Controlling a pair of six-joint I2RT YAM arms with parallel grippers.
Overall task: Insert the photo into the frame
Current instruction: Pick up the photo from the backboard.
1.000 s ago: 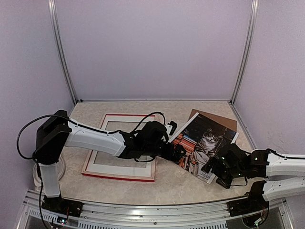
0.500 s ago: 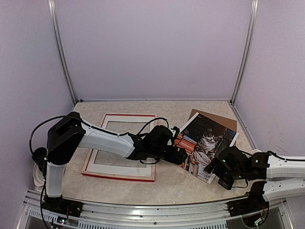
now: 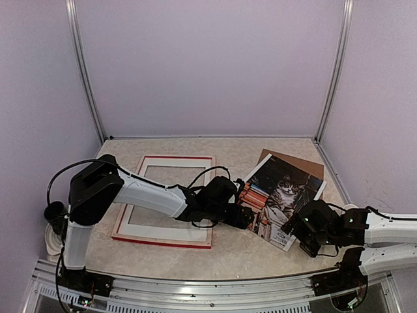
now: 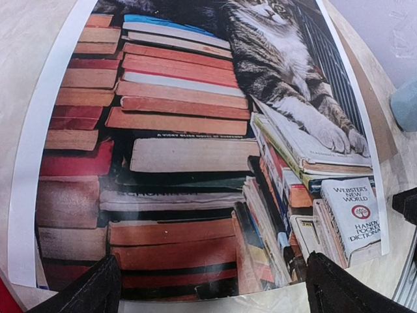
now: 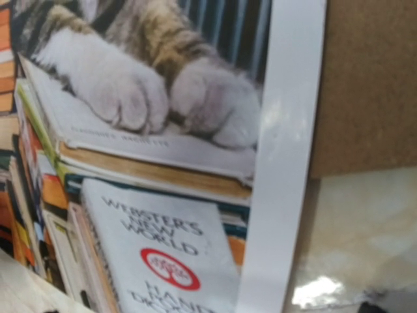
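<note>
The photo, a tabby cat on stacked books, lies flat at the right, partly on a brown backing board. It fills the left wrist view and the right wrist view. The frame, red-edged with a white mat inside, lies flat at the left. My left gripper is low at the photo's left edge. Its dark fingertips stand wide apart, both near the photo's left edge. My right gripper is at the photo's near right corner; its fingers hardly show.
The marbled tabletop is walled by pale panels at the back and sides. A metal rail runs along the near edge. A pale round object sits by the left arm's base. The board shows in the right wrist view.
My left gripper has moved a little toward the near edge, down at the photo's left edge. My right gripper has drawn back slightly to the right. The photo has stayed put.
</note>
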